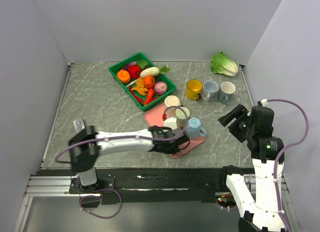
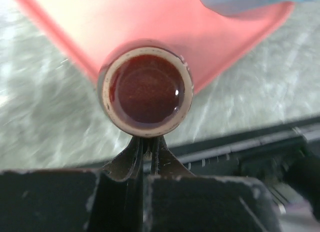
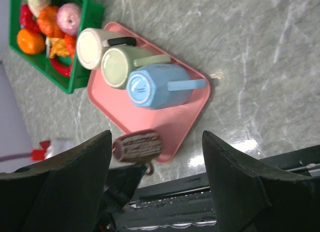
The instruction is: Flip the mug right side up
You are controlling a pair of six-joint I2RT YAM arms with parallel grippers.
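A dark brown mug [image 3: 137, 146] is held upside down in the air over the near corner of the pink tray [image 3: 192, 109]. Its base faces the left wrist camera, showing a glossy red-brown underside. My left gripper [image 2: 147, 142] is shut on the mug's handle below its base, and in the top view this gripper [image 1: 179, 141] hides most of the mug. My right gripper [image 3: 156, 137] is open and empty, held above the table at the right [image 1: 234, 119], well apart from the tray.
A blue mug [image 3: 155, 86], a green mug [image 3: 120, 67] and a cream mug [image 3: 92, 47] sit on the tray. A green basket of vegetables [image 1: 141, 79] is behind it. Yellow, grey and white mugs [image 1: 210, 89] and a lettuce [image 1: 223, 64] stand at the back right.
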